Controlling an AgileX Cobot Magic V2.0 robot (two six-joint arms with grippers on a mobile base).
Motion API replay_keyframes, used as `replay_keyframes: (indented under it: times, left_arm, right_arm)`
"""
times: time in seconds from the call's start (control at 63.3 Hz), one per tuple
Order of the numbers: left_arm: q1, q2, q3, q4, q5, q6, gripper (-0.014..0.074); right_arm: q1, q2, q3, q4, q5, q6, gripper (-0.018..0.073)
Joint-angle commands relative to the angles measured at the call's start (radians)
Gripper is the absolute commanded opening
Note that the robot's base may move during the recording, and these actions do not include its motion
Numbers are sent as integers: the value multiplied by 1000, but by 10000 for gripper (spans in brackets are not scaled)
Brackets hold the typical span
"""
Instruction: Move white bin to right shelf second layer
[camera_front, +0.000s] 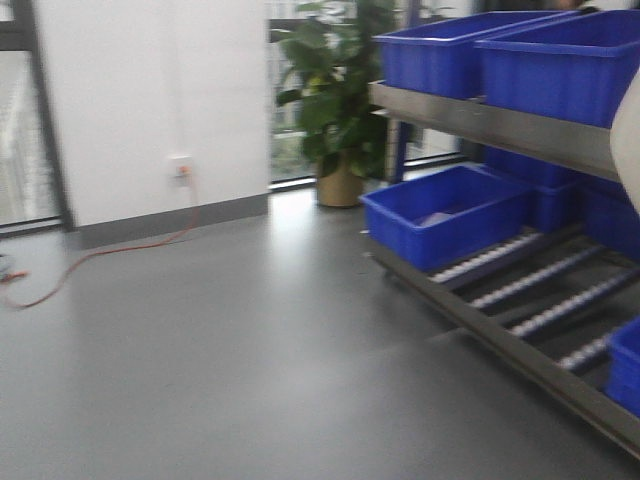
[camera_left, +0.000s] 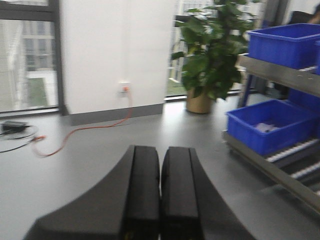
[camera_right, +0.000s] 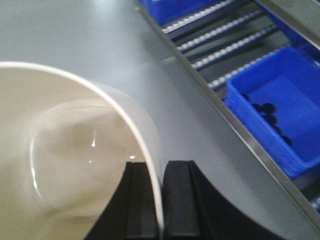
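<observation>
The grey floor (camera_front: 250, 350) fills most of the front view. The stainless-steel rack (camera_front: 500, 125) stands off at three o'clock, so the robot looks near the shelving but not squared up to it. I take the right shelf second layer (camera_front: 545, 300) to be the level with white rollers behind a flat steel front rail. Large blue crates (camera_front: 445, 215) sit at either end of it, with bare rollers between them.

In the right wrist view the white bin (camera_right: 75, 150) fills the nine o'clock side. It is lifted over the floor and well apart from the roller tracks (camera_right: 225, 50) at one o'clock. The right claw (camera_right: 161, 167) pinches the bin's wall, one finger inside and one outside. The bin looks empty. A pale blur at the front view's right edge may be the bin; I cannot tell.

The left claw (camera_left: 161, 150) has its fingers pressed together with nothing between them.

By my reading, the pickup is done and the carry is under way. Left to do: close on the rack, pass the bin over the front rail, set it on the bare rollers and release it.

No brand, label or writing can be read on the bin, crates or rack.
</observation>
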Motion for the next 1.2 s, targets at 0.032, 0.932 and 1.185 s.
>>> replay_keyframes:
  times: [0.032, 0.932, 1.185]
  left_arm:
    - [-22, -20, 28, -1, -81, -5, 85]
    - [17, -20, 28, -1, -81, -5, 85]
    - [78, -20, 28, -1, -81, -5, 85]
  right_arm:
    - [-8, -3, -29, -11, -90, -4, 48]
    - [-8, -3, -29, -11, -90, -4, 48]
    - [-8, -3, -29, -11, -90, -4, 48]
